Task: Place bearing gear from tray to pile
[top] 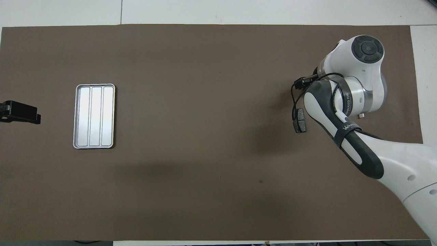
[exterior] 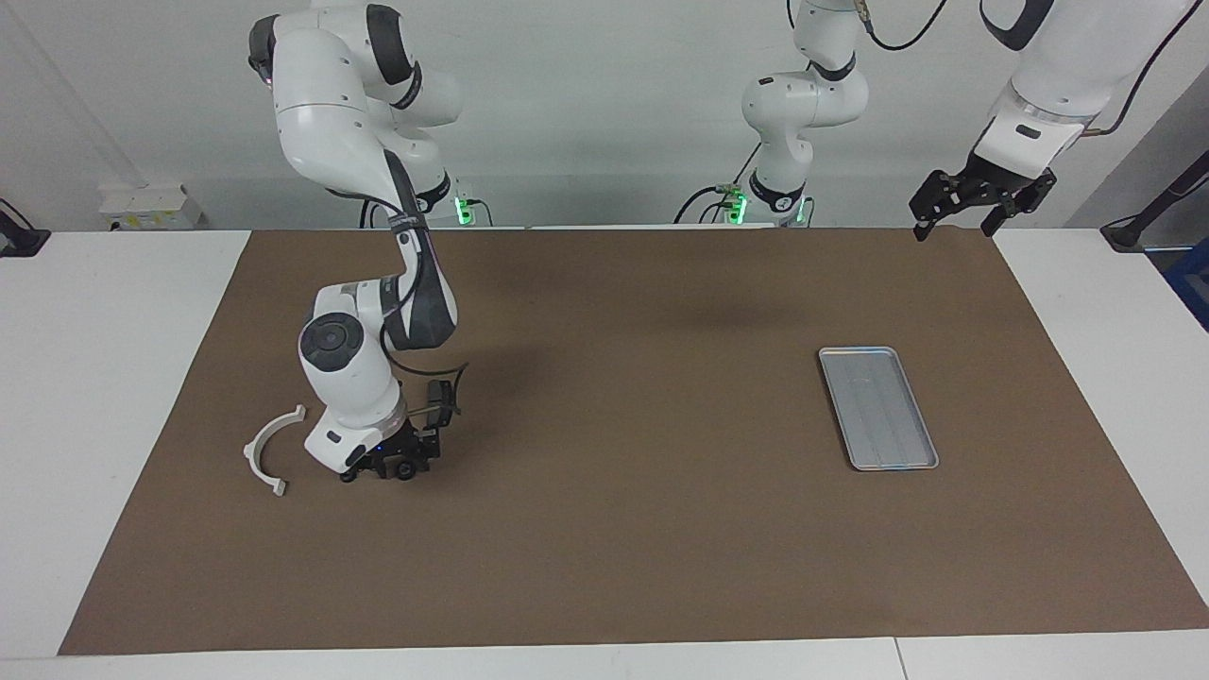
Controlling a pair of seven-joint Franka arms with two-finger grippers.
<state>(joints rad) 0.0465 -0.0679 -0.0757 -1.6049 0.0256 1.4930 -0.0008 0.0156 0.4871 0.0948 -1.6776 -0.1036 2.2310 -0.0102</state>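
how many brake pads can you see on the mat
1: a small dark grey brake pad lies on the brown mat beside the right arm's wrist, toward that arm's end. Another may be hidden under the arm.
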